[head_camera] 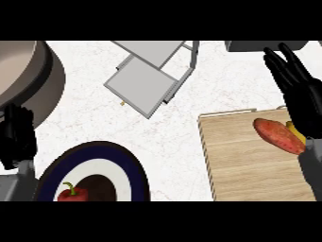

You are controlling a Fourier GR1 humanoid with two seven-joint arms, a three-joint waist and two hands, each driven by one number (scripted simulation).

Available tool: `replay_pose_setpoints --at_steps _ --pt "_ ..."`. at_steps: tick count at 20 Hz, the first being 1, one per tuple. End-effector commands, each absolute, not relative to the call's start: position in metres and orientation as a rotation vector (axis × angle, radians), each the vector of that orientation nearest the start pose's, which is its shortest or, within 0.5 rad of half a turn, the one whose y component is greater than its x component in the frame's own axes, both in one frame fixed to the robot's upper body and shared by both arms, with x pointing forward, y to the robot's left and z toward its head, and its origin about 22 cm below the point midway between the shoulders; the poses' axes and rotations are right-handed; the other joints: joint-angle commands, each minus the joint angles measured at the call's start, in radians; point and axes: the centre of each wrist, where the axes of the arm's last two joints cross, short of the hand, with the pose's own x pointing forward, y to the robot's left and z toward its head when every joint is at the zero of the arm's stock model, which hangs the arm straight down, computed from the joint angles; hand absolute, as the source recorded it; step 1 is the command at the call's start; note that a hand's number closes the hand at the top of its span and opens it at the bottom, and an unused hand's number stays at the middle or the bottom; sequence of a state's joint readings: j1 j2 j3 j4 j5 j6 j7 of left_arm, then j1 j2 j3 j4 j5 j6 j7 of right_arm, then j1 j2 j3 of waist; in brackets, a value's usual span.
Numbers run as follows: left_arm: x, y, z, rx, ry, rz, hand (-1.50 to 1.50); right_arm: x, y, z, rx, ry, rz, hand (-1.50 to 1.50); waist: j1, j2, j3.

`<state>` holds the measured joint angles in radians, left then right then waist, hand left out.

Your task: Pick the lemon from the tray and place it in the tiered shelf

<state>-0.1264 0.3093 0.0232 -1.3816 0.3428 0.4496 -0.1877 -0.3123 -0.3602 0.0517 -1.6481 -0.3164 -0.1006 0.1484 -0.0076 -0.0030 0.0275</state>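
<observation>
A wooden tray [240,160] lies at the right of the counter. On it rests an orange-red sweet potato [278,135], and a sliver of the yellow lemon [295,131] shows behind it, mostly hidden by my right hand. My right hand [306,99] hovers over the tray's far right corner, fingers straight and pointing away, holding nothing. The grey tiered shelf [149,75] stands at the top centre, well left of that hand. My left hand [13,137] rests at the left edge, fingers up and relaxed.
A dark blue and white plate [128,170] at the lower left carries a red pepper [72,194]. A large grey pan [17,75] fills the upper left corner. A grey object [250,45] sits at the top right edge.
</observation>
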Motion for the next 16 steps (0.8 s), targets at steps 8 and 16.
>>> replay_pose_setpoints --at_steps 8,16 --pt "0.219 0.308 -0.039 0.266 -1.305 0.171 0.00 0.265 -0.428 0.139 -0.609 -1.528 0.323 1.50 -0.087 0.057 -0.030" --pt "0.217 0.312 -0.025 0.192 -1.241 0.107 0.00 0.252 -0.468 0.126 -0.375 -1.583 0.314 -1.50 -0.061 0.032 -0.022"
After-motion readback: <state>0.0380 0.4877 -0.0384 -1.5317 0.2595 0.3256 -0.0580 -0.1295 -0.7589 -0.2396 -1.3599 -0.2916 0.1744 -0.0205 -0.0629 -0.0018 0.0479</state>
